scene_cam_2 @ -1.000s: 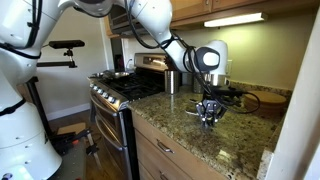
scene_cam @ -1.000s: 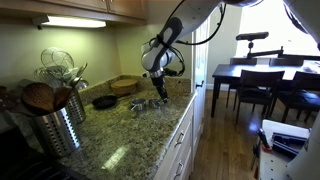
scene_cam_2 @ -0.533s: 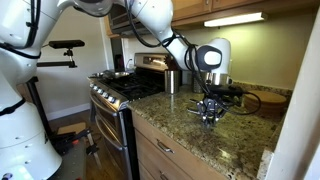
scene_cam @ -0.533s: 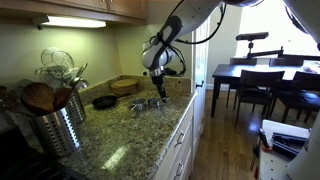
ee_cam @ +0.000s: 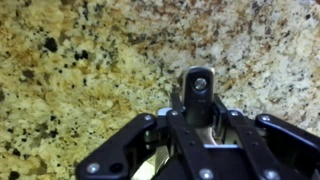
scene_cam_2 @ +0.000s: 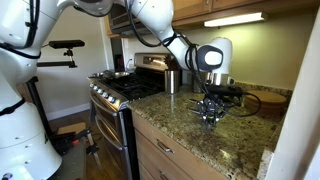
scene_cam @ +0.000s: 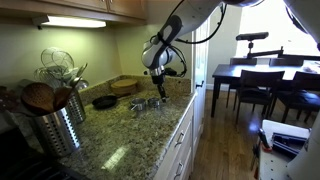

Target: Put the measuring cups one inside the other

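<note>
The silver measuring cups (scene_cam: 148, 104) lie clustered on the granite counter, and show again as a small shiny group (scene_cam_2: 210, 116) under the arm. My gripper (scene_cam: 157, 90) (scene_cam_2: 209, 104) hangs straight down onto that cluster. In the wrist view the gripper (ee_cam: 197, 95) is partly closed, with a sliver of a silver measuring cup (ee_cam: 163, 112) showing between the fingers. The black fingers hide most of that cup.
A small black pan (scene_cam: 104, 101) and a woven basket (scene_cam: 125, 85) sit behind the cups. A ribbed steel utensil holder (scene_cam: 55, 125) stands near the camera. The stove (scene_cam_2: 125, 92) adjoins the counter, whose front edge (scene_cam: 178, 120) runs beside the cups. A dining table (scene_cam: 255, 75) stands beyond.
</note>
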`<state>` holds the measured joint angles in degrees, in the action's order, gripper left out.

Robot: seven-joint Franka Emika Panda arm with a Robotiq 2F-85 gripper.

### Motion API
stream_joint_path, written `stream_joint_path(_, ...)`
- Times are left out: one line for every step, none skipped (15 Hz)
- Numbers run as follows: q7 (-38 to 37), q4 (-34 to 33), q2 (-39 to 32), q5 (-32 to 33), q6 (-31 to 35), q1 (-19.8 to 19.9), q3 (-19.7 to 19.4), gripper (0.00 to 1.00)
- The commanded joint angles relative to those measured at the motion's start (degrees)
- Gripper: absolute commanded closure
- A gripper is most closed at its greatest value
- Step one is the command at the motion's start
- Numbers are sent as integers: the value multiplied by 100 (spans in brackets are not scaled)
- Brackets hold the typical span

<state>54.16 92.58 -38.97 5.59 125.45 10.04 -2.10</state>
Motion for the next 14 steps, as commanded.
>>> stream_joint_path(-225,84,203,-175,-21,150,100,87)
stream_joint_path(-254,74,201,-200,-14,158,98,87)
stream_joint_path(-286,65,201,-220,-10,167,97,87)
stream_joint_path(-316,58,201,-237,-5,177,96,87)
stream_joint_path(-343,56,206,-256,7,188,92,87)
stream_joint_path(-379,53,212,-284,22,201,96,87)
stream_joint_path(-422,55,221,-317,50,216,103,87)
stream_joint_path(-477,55,230,-363,85,229,107,87)
stream_joint_path(-521,45,234,-403,114,242,109,87)
stream_joint_path(-556,34,236,-440,132,259,118,87)
stream_joint_path(-593,25,241,-471,157,270,120,87)
stream_joint_path(-631,23,249,-517,186,284,125,87)
stream_joint_path(-665,19,260,-556,215,299,131,87)
stream_joint_path(-687,17,273,-602,241,312,138,87)
